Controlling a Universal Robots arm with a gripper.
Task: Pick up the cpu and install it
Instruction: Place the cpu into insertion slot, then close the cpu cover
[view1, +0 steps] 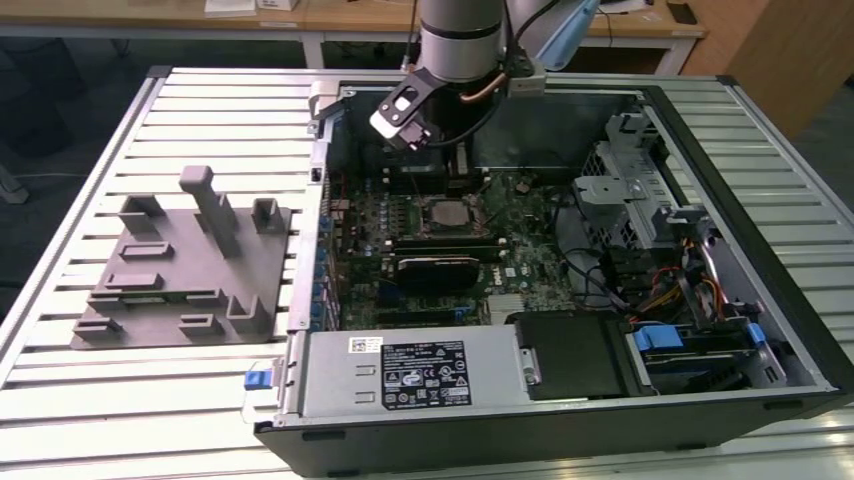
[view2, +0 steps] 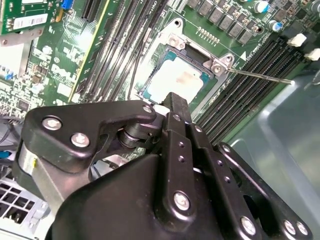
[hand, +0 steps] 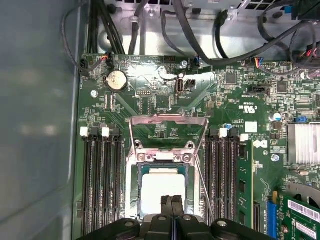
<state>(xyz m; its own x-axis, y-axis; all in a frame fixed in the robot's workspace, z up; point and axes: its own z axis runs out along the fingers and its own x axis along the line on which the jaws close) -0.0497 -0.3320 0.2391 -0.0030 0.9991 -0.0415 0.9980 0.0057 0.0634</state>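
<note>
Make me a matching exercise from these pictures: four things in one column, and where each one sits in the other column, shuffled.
Things:
1. cpu
2. gripper
3. grey fixture
4. coin battery

Places:
A. on the slatted table, outside the case
B. lying in the socket
C. on the motherboard, apart from the socket
D. directly over the cpu

Pairs: 1-B, 2-D, 3-A, 4-C

The cpu (hand: 162, 189) is silvery white with a green rim, the board (hand: 150, 102) is green, the pincer (hand: 172, 200) is black, the blocks (view1: 174, 290) are grey, the case (view1: 534, 442) is black, and the desk (view1: 80, 130) is pale grey with long stripes.
</note>
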